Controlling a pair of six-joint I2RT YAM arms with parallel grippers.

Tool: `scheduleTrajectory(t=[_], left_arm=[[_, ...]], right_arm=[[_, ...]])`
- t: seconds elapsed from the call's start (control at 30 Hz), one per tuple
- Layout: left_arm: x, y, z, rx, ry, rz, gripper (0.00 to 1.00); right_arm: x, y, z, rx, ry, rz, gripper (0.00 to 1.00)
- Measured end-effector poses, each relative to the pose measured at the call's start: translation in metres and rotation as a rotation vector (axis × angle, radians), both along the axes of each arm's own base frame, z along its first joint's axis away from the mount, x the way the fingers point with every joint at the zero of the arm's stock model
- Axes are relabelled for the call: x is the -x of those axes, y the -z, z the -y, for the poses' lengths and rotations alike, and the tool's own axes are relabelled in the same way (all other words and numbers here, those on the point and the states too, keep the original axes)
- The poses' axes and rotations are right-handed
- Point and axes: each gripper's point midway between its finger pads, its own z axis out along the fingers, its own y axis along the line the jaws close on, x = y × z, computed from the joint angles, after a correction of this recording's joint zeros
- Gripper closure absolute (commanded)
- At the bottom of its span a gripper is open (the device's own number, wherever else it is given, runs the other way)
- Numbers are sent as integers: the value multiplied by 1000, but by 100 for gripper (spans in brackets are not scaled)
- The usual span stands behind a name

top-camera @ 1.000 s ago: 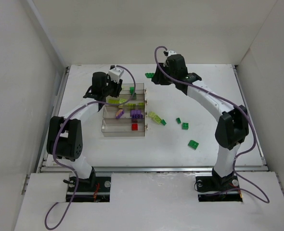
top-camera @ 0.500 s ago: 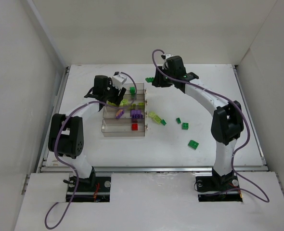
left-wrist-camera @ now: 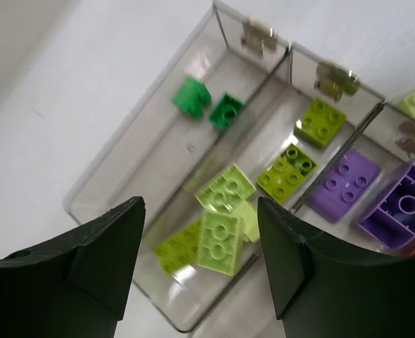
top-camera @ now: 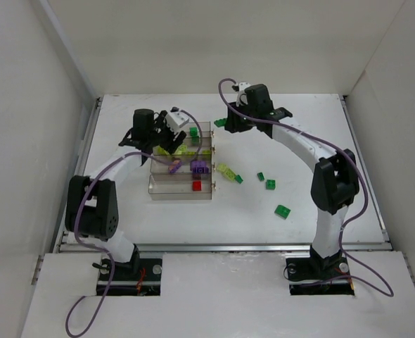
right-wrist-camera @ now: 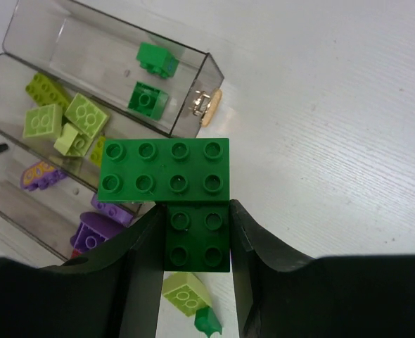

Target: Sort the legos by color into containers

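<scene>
The containers (top-camera: 165, 189) are four clear bins joined as one tray. My left gripper (left-wrist-camera: 200, 211) (top-camera: 164, 135) hovers open over the second bin, where several yellow-green legos (left-wrist-camera: 220, 241) lie; nothing is between its fingers. The far bin (left-wrist-camera: 109, 176) holds two green legos (left-wrist-camera: 190, 96). Purple legos (left-wrist-camera: 345, 179) fill the third bin and a red one (top-camera: 197, 186) the nearest. My right gripper (right-wrist-camera: 197, 218) (top-camera: 226, 121) is shut on a dark green lego (right-wrist-camera: 165, 171), held above the table just off the tray's far right corner (right-wrist-camera: 207, 67).
Loose legos lie on the table right of the tray: a yellow-green one (top-camera: 226, 171) (right-wrist-camera: 186, 292) with a small green one (top-camera: 238, 179) beside it, and three more green ones (top-camera: 271, 184) farther right. White walls enclose the table on three sides.
My left gripper's jaws have opened over the yellow-green bin. My right gripper has lowered the dark green lego near the tray's far corner.
</scene>
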Motion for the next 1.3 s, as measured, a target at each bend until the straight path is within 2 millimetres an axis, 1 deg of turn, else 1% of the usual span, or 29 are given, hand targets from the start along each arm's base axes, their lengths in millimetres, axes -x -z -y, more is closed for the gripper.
scheduleTrajectory(t=[0.1, 0.13, 0.17, 0.2, 0.23, 0.3, 0.37, 0.43, 0.53, 0.63, 0.67, 0.77, 0.8, 0.9, 1.03, 1.17, 1.23, 1.3], left_arm=[[10, -39, 10, -33, 116, 195, 35], [15, -54, 18, -47, 165, 269, 33], [17, -66, 25, -60, 211, 337, 33], [24, -78, 37, -65, 258, 394, 32], [27, -88, 47, -75, 304, 453, 32], [31, -99, 66, -92, 382, 540, 32], [34, -99, 79, -119, 450, 592, 33], [33, -92, 87, -149, 498, 616, 33], [27, -77, 94, -185, 550, 603, 38], [24, -70, 98, -201, 581, 599, 44], [25, -69, 99, -203, 589, 601, 52], [26, -73, 102, -202, 604, 617, 71], [27, -71, 102, -202, 606, 607, 84], [26, -69, 100, -211, 594, 594, 99], [25, -68, 99, -202, 578, 577, 100], [24, -70, 97, -136, 520, 501, 100], [17, -78, 95, -78, 467, 458, 100], [5, -88, 89, -23, 388, 418, 100]], right_arm=[[9, -3, -6, -11, -69, -6, 100], [12, -4, -10, -23, -95, -15, 100], [16, -5, -13, -35, -120, -26, 100], [21, -6, -17, -52, -148, -40, 100], [25, -9, -22, -71, -176, -48, 100], [31, -14, -28, -98, -212, -58, 100], [36, -17, -34, -115, -239, -62, 100], [41, -20, -41, -129, -264, -70, 100], [49, -22, -50, -146, -295, -79, 100], [54, -22, -56, -155, -313, -87, 100], [57, -22, -59, -155, -320, -89, 100], [60, -22, -63, -155, -329, -90, 100], [60, -22, -63, -154, -326, -87, 100], [61, -20, -61, -151, -318, -103, 100], [61, -20, -62, -151, -317, -105, 100], [62, -18, -61, -144, -314, -111, 100], [62, -15, -61, -139, -311, -120, 100], [62, -8, -61, -130, -306, -133, 100]])
